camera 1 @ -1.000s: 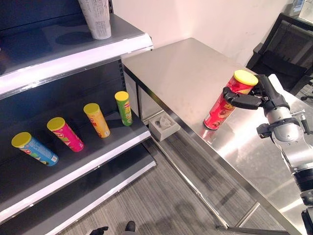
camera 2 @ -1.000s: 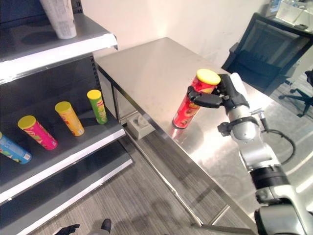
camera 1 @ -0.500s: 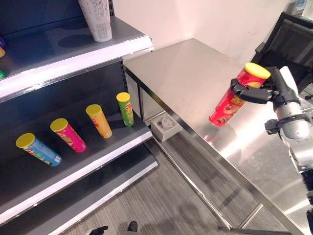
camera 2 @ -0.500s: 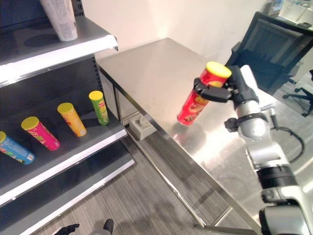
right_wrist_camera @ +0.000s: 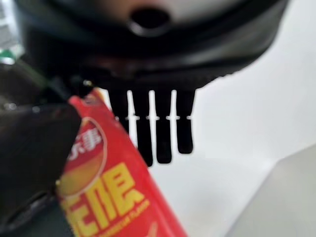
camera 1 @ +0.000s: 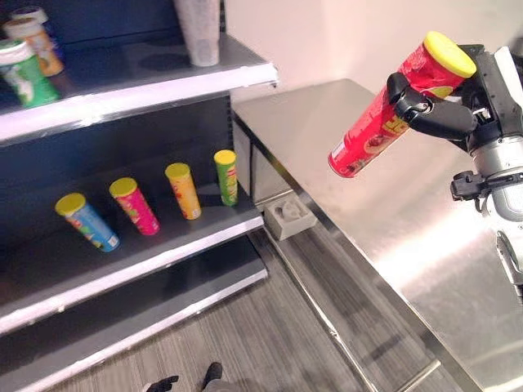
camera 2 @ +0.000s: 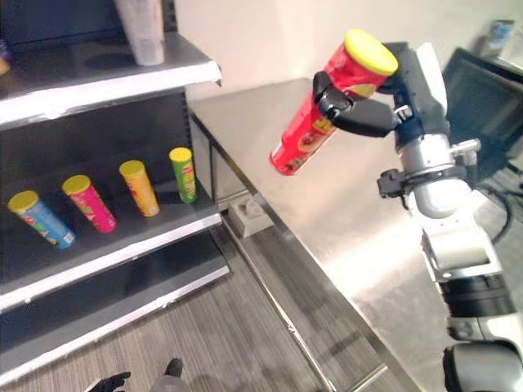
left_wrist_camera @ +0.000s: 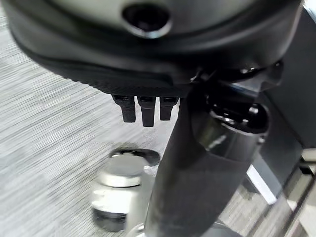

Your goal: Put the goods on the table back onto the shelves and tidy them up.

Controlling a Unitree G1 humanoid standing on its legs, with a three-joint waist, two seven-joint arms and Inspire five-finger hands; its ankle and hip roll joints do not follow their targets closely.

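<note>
Red can (camera 1: 391,113) tilted, clear above table (camera 1: 368,196), yellow lid uppermost; right hand (camera 1: 448,114) curled round upper part, fingers on one side, thumb on other. Left hand (left_wrist_camera: 143,106) fingers straight, holding nothing. Middle shelf (camera 1: 155,245): blue, pink, orange, green cans in row, standing upright.

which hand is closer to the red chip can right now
Right. The right hand is curled around the red chip can, holding it tilted in the air above the steel table. The left hand hangs over the grey floor, nowhere near the can.
</note>
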